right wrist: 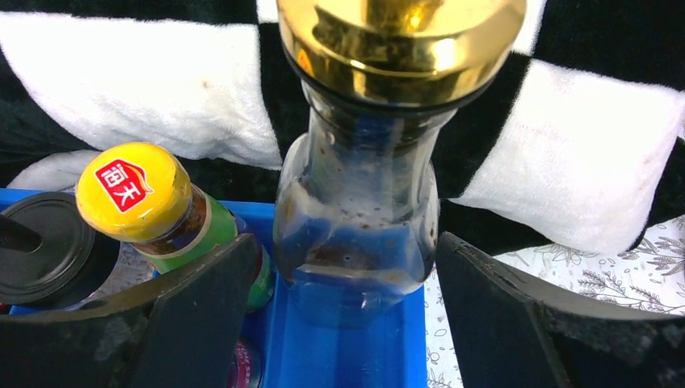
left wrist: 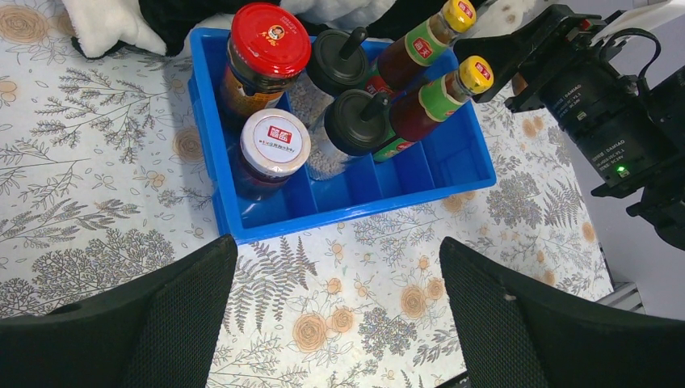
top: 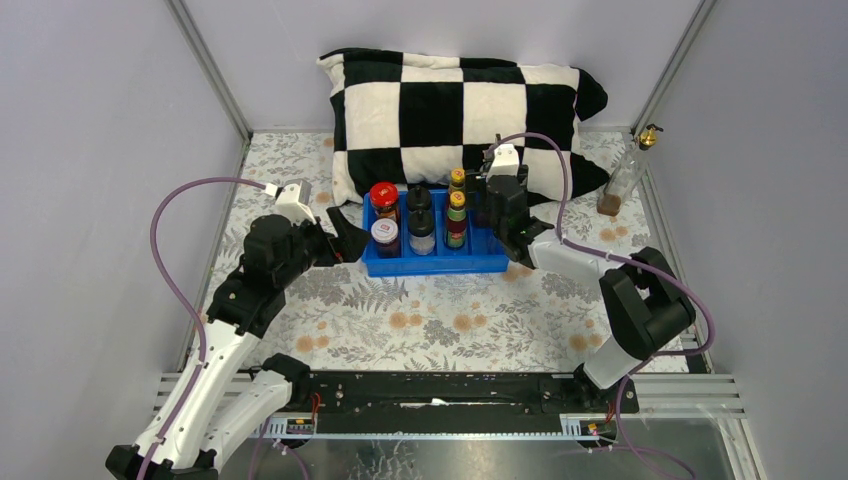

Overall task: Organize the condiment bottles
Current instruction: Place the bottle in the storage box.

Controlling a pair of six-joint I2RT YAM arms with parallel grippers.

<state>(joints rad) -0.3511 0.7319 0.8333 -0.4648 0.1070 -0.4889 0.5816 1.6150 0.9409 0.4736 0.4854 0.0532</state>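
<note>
Seven condiment bottles (top: 421, 232) are housed in the blue tray (top: 440, 268), the gold-spouted glass bottle (right wrist: 355, 202) flanked, apparently ungripped, by the parted right gripper (right wrist: 347, 242); its twin (top: 625, 178) is seen outside at the tray's 2 o'clock, the left gripper (left wrist: 338, 242) wide, empty.

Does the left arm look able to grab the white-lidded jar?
Probably yes: the left gripper is open beside the blue tray, at its left end, and the white-lidded jar stands in that end compartment, top uncovered.

Glossy blue plastic tray (left wrist: 355, 212), clear glass bottle (right wrist: 355, 210), plush checkered pillow (top: 450, 100)
</note>
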